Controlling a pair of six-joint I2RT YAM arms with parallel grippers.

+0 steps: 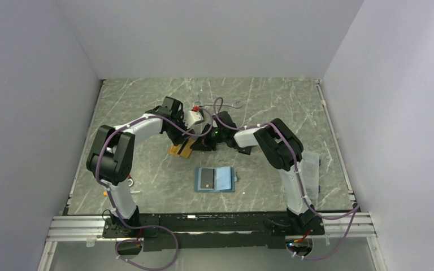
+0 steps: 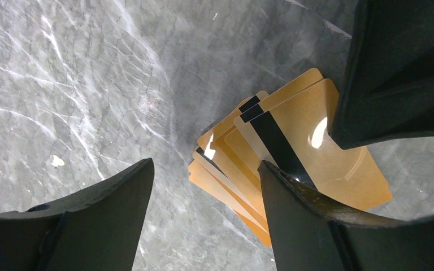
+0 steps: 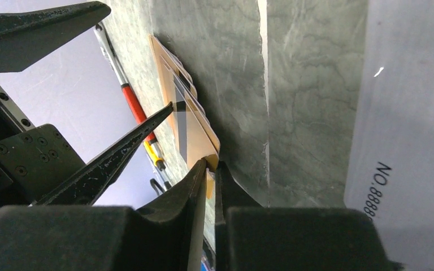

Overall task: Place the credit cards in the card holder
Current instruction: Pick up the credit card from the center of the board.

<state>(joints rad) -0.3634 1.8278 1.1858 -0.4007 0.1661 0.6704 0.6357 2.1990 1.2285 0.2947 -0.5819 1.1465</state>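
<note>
Grasping one of the fanned credit cards (image 2: 316, 152) on the surface (image 1: 271, 101): right claw (image 3: 206, 166) pinching its edge, left claw (image 2: 206, 169) spread alongside. Next likely needing a clean lift, then carrying to the open card holder (image 1: 216, 179) nearby.

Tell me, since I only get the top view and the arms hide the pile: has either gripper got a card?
Observer: Yes. In the right wrist view, the right gripper is pinched shut on the edge of one orange card.
Operator: And the left gripper?
Observer: The left gripper is open and holds nothing. One fingertip is over the cards, the other over the table.
Operator: How many are in the pile?
Observer: Several, fanned out. They overlap too much to count.
</note>
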